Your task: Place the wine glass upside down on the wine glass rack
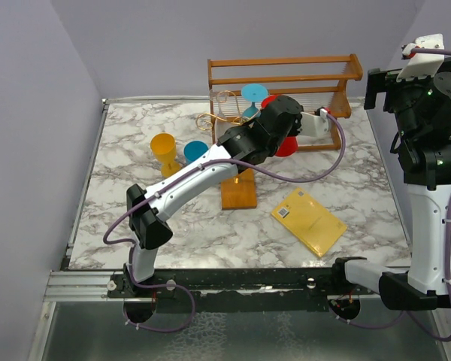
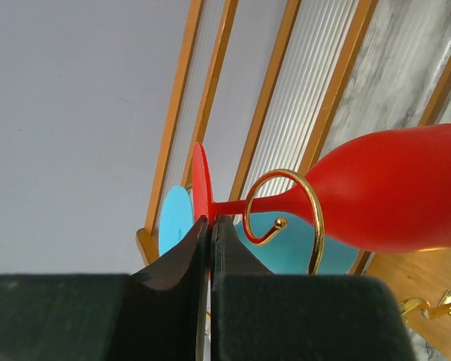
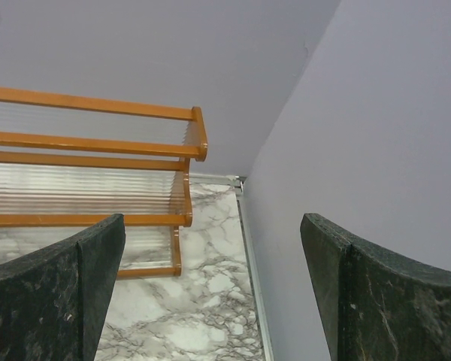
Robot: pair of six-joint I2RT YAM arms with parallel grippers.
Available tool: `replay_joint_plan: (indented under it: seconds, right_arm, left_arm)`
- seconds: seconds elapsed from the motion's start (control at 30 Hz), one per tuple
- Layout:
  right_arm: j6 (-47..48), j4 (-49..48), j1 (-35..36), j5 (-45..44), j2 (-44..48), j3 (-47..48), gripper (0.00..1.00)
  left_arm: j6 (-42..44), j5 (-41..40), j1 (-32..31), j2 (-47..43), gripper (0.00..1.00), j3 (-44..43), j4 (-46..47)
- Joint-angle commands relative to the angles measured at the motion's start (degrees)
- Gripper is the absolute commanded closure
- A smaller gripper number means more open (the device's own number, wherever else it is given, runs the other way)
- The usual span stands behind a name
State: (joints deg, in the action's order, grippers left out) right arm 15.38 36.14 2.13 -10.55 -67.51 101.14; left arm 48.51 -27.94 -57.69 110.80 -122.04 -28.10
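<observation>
Wine glass (image 2: 391, 197): red; gripped on the stem right beside its foot; bowl pointing away from the fingertips; above the far middle of the desk, mostly hidden under the arm in the top view
Left gripper (image 2: 211, 222): pinched almost together on that stem; only a slit between the pads
Wine glass rack (image 1: 238, 194): orange-brown base near the desk's middle; the stem crosses the opening of one gold curl (image 2: 318, 226); contact with the wire cannot be told
Blue glass (image 2: 176, 218): just behind the red one
Wooden shelf (image 1: 286, 69): slatted; along the far edge
Right gripper (image 3: 210, 289): spread wide; nothing between the fingers; raised by the right edge, facing the far right corner
Yellow packet (image 1: 308, 220): flat; toward the near right
</observation>
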Motion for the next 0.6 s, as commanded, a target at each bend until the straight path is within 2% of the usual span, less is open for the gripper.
replay_joint_plan:
  seconds: [0.0,0.57]
  right_arm:
    - [0.71,-0.85,-0.37,1.77,0.67,-0.24,0.00]
    - [0.64,-1.16,-0.41,3.46,0.53,-1.10,0.00]
  left_arm:
    - [-0.53,-1.58,-0.14,-3.53,1.00,0.75,-0.41]
    - [-0.44,2.05,-0.44,-5.20,1.00,0.13,-5.26]
